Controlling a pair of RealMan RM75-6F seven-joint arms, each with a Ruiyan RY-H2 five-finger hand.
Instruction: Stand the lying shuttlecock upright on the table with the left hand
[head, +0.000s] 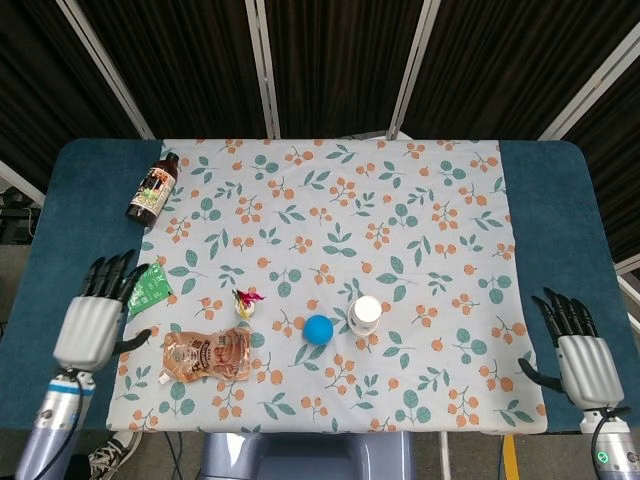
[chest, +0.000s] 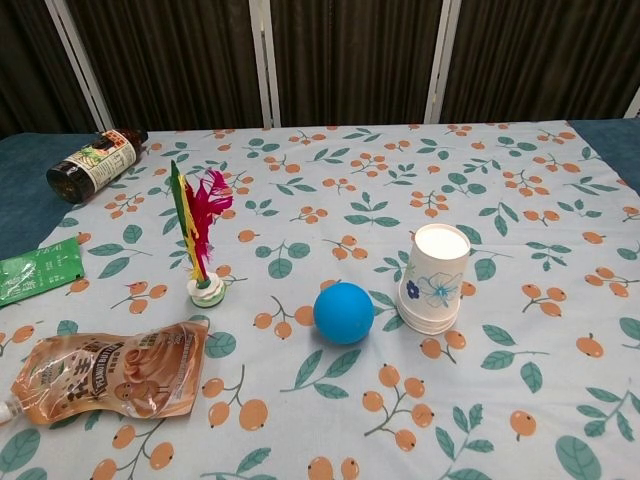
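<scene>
The shuttlecock (chest: 199, 237) stands upright on its white base on the flowered cloth, green and pink feathers pointing up; from the head camera the shuttlecock (head: 243, 302) is small, left of centre. My left hand (head: 93, 318) hovers open over the blue table edge at the far left, well apart from the shuttlecock, and holds nothing. It is out of the chest view. My right hand (head: 575, 347) hovers open at the right front edge, fingers spread, empty.
A brown snack pouch (chest: 105, 372) lies in front of the shuttlecock. A blue ball (chest: 343, 312) and an upturned paper cup (chest: 434, 277) sit to its right. A green packet (chest: 38, 270) and a lying dark bottle (chest: 96, 163) are at the left.
</scene>
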